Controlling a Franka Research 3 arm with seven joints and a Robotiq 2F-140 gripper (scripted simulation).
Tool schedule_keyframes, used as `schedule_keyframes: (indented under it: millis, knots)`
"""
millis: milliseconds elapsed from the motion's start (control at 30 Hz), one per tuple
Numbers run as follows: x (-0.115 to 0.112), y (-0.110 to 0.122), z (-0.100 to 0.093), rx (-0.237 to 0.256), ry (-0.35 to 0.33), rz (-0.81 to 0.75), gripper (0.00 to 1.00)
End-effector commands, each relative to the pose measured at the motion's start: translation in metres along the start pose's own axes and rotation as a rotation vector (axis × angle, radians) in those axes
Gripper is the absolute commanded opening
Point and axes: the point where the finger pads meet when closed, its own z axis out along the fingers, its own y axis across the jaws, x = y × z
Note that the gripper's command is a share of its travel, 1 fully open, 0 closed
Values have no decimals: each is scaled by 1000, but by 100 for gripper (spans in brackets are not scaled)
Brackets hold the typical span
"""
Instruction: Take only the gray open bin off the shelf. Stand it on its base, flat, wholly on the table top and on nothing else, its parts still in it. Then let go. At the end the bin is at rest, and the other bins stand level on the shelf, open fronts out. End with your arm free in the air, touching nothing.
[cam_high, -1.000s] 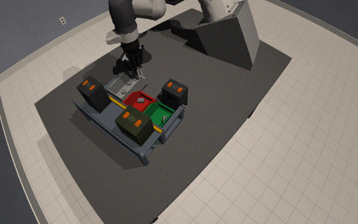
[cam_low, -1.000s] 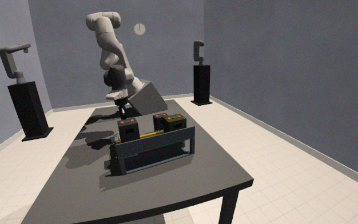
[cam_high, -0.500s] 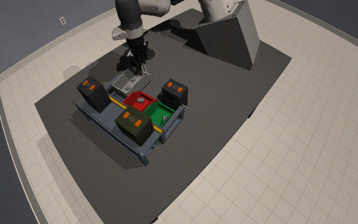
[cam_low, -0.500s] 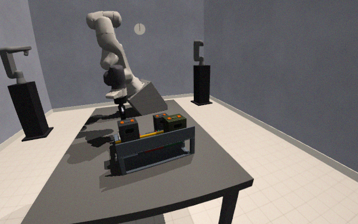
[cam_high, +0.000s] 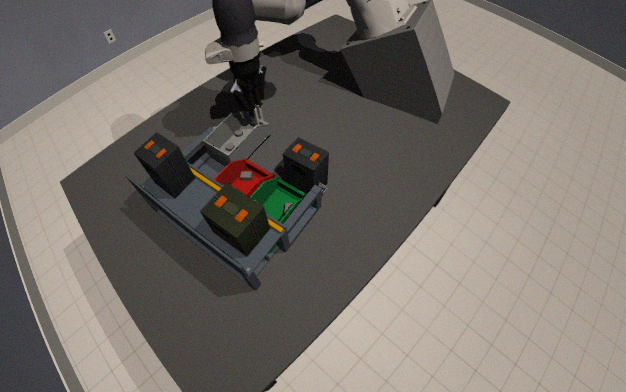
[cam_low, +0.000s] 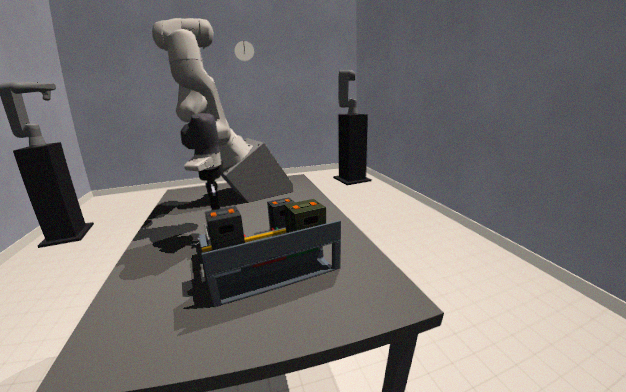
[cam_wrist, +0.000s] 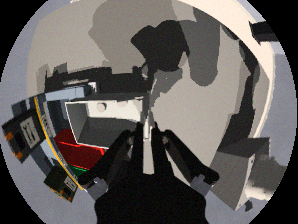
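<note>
1. Our gripper (cam_high: 258, 116) is clamped on the gray bin's (cam_high: 234, 137) front wall.
2. The bin is partly out of the shelf (cam_high: 197, 200), beside the red bin (cam_high: 240, 182).
3. We judge extraction underway; next, clear and lower it onto the table (cam_high: 375, 165).

Three dark lidded cases (cam_high: 163, 162), (cam_high: 306, 161), (cam_high: 235, 218) with orange latches are shown; a round wall clock (cam_low: 244, 50) is mounted behind.

We take this for a bare test lab: blue-gray walls, a pale tiled floor (cam_low: 500, 300), one dark table (cam_low: 300, 320) mid-frame with a robot arm (cam_low: 190, 100) mounted on it, and small robot arms on black pedestals (cam_low: 352, 145) at left and upper middle.
</note>
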Motion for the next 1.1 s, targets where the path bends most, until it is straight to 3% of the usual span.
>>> schedule_keyframes:
  millis: [0, 267, 433, 833, 1067]
  knots:
    - [-2, -2, -3, 22, -3, 4, 0]
    - [-2, -2, -3, 22, -3, 4, 0]
    - [-2, 30, -2, 22, -3, 4, 0]
    - [-2, 30, -2, 22, -3, 4, 0]
    - [-2, 42, -2, 22, -3, 4, 0]
